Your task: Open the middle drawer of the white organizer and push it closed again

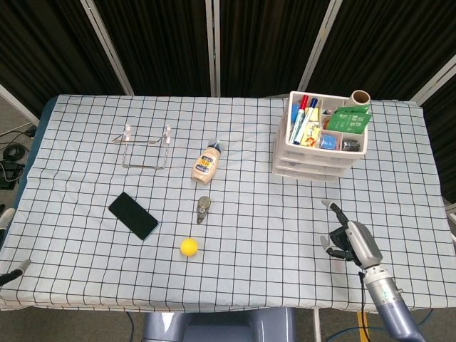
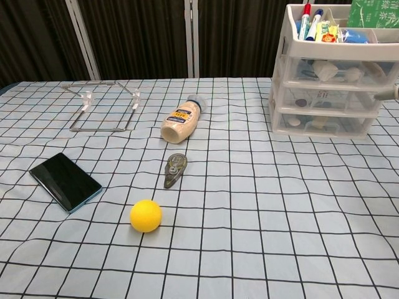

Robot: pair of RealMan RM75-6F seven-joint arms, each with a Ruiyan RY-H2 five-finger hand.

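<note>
The white organizer (image 1: 313, 152) stands at the back right of the table, its top tray full of pens and small items. In the chest view its middle drawer (image 2: 324, 98) sits flush with the other two drawers, with small parts showing through its clear front. My right hand (image 1: 349, 241) hovers over the cloth in front of the organizer, turned on its side and holding nothing, well apart from the drawers. One of its fingertips (image 2: 389, 93) shows at the chest view's right edge. Of my left hand (image 1: 7, 242) only two spread fingertips show, at the left edge.
On the checked cloth lie a yellow ball (image 1: 188, 246), a correction tape dispenser (image 1: 204, 208), a beige bottle (image 1: 205, 162) on its side, a black phone (image 1: 132, 214) and a clear stand (image 1: 146, 146). The table's front edge runs just below my right hand.
</note>
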